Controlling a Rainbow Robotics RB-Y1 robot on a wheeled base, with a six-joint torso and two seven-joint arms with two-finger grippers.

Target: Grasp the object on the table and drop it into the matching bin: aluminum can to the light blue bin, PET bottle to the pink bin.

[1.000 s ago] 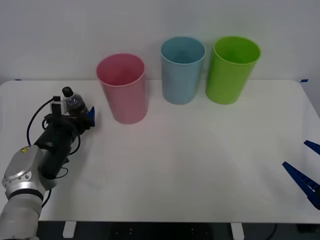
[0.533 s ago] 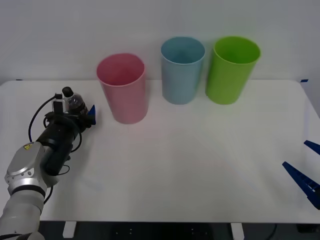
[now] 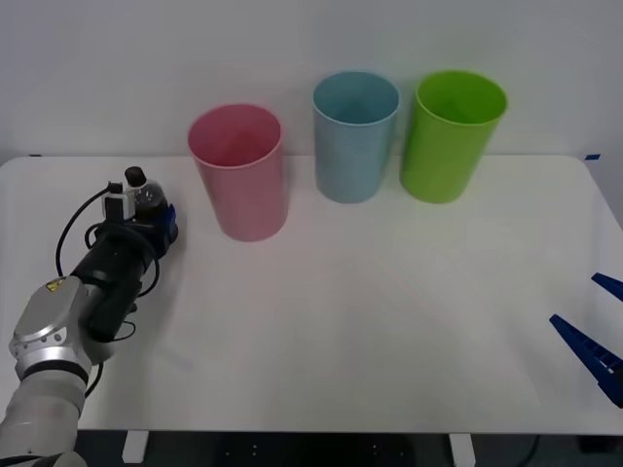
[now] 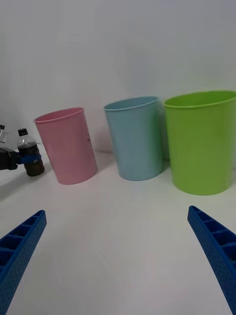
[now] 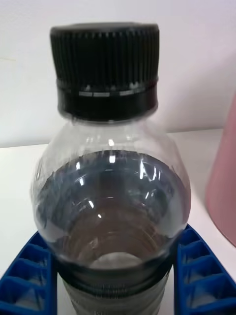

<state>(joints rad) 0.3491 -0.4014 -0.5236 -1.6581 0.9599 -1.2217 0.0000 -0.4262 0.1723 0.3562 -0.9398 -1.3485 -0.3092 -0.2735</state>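
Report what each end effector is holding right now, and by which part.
The left end effector grips the small clear plastic bottle with the black cap around its dark lower body, a blue finger on each side. The right end effector is open, holding nothing.

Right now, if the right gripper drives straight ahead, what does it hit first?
Probably nothing close: the right gripper, open, faces bare table. Further along that line stand the light blue bin and lime green bin; depth leaves unclear which it would meet first.
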